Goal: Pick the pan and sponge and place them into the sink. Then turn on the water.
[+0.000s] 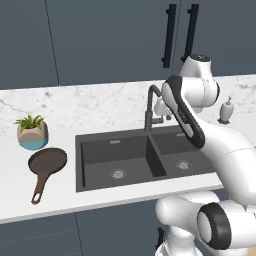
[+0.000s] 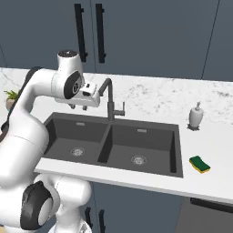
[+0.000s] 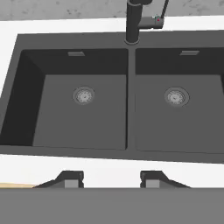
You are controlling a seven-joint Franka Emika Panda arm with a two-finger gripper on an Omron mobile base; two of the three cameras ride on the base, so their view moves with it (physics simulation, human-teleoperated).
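Pan (image 1: 47, 161) left of sink (image 1: 150, 148), sponge (image 2: 200, 164) right.

Both base views are looking forward and down from behind the arm, left and right, sharing the sink (image 1: 125, 160) and faucet (image 2: 109, 98); the hand view is looking nearly straight down, closer, over both basins.

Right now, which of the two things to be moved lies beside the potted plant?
The pan, left of the sink near the potted plant; the sponge lies right of it.

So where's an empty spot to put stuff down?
Both basins of the sink are bare. There is open counter between the sponge and the soap dispenser. It is crowded left of the sink, where the pan touches the potted plant.
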